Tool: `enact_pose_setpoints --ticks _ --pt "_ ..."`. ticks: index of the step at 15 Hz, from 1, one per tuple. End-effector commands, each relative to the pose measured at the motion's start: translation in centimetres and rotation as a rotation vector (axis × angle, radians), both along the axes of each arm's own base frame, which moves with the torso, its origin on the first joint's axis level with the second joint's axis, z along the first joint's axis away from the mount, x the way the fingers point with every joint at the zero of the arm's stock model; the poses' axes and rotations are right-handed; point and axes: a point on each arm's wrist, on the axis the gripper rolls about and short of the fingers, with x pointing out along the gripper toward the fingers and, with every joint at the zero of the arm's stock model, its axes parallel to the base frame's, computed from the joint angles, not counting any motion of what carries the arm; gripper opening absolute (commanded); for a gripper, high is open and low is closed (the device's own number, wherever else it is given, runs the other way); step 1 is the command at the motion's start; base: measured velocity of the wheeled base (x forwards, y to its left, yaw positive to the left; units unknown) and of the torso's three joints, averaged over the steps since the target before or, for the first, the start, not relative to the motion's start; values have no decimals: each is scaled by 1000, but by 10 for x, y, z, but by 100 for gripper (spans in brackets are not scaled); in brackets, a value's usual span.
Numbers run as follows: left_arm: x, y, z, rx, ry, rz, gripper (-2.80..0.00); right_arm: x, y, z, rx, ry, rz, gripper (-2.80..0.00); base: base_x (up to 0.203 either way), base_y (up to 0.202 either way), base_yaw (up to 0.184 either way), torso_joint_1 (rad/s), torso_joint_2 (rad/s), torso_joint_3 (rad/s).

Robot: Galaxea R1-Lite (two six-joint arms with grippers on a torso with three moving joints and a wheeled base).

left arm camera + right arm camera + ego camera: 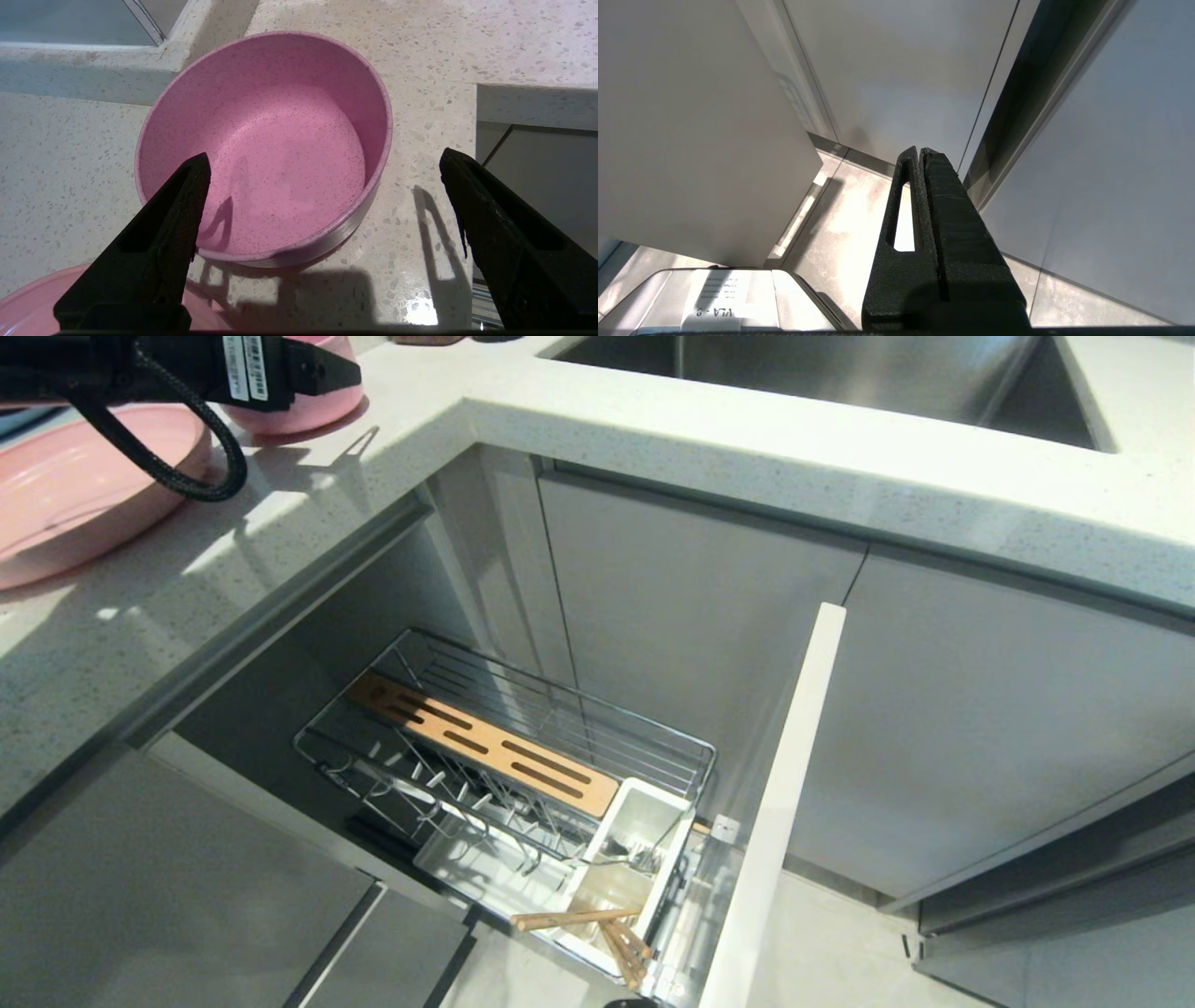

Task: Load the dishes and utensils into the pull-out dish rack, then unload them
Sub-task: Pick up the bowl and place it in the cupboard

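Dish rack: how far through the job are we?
Plate and bowl sit on the counter, so either unloaded or never loaded. In hand: nothing; the left claw hangs open at the bowl; the right claw is shut, parked low. Left: wooden and metal utensils remain in the rack.

You see a speckled pink bowl (280,154) and pink plate (65,495) on the white-flecked table (653,439); black fingers (159,247); a tan slotted board (485,747) in the chrome rack (523,709).

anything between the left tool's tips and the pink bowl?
No. In the left wrist view the open left tool hangs over the bowl, nothing between them.
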Motion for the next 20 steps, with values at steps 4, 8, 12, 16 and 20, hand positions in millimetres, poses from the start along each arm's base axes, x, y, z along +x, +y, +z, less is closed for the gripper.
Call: enact_pose_setpoints --ticks 4,8,12,16,20 --pt "5 -1 -4 5 14 2 0 0 0 0 1 2 0 -280 0 0 0 0 0 0" --pt "5 0 -4 0 22 7 0 0 0 0 0 1 1 -280 0 0 0 0 0 0" --pt "6 1 -5 -2 22 8 0 0 0 0 0 1 0 -280 0 0 0 0 0 0" --pt "6 1 -7 -6 48 8 0 0 0 0 -1 0 1 -280 0 0 0 0 0 0" --pt "6 1 -9 -11 63 8 0 0 0 0 -1 2 1 -280 0 0 0 0 0 0"
